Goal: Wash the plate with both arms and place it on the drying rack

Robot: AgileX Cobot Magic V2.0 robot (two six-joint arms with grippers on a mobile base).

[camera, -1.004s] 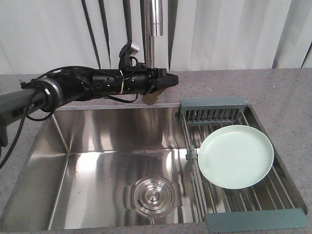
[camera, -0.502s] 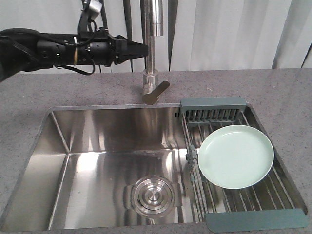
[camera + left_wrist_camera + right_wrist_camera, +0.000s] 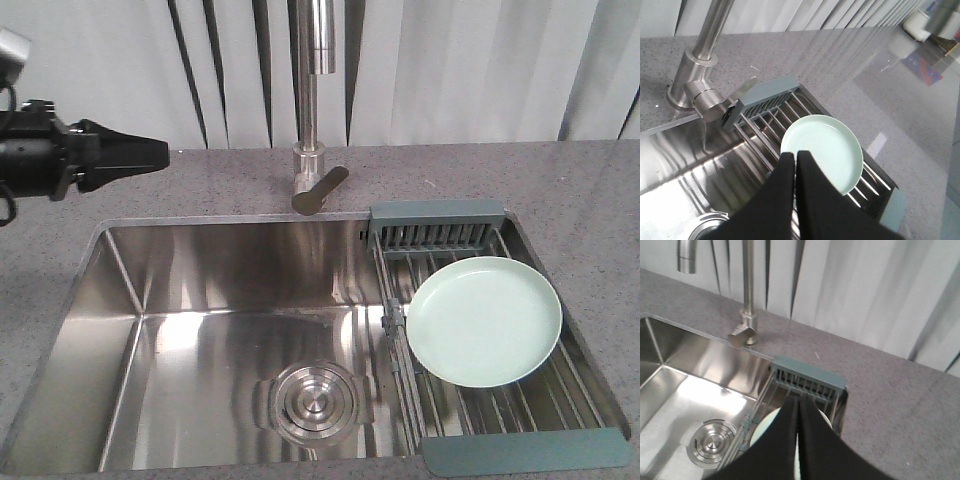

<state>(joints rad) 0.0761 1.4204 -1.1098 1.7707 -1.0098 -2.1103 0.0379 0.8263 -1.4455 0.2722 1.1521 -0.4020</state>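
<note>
plate [image 3: 484, 321] on drying rack [image 3: 470, 234] — right of drain [image 3: 313, 403]

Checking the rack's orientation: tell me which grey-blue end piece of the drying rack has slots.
The far grey-blue end piece, nearest the steel faucet; the near end piece is a plain flat bar.

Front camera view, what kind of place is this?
Likely a kitchen sink area: a stainless steel basin set in a grey speckled counter, a tall steel faucet, and a pale green plate on a rod drying rack.
</note>
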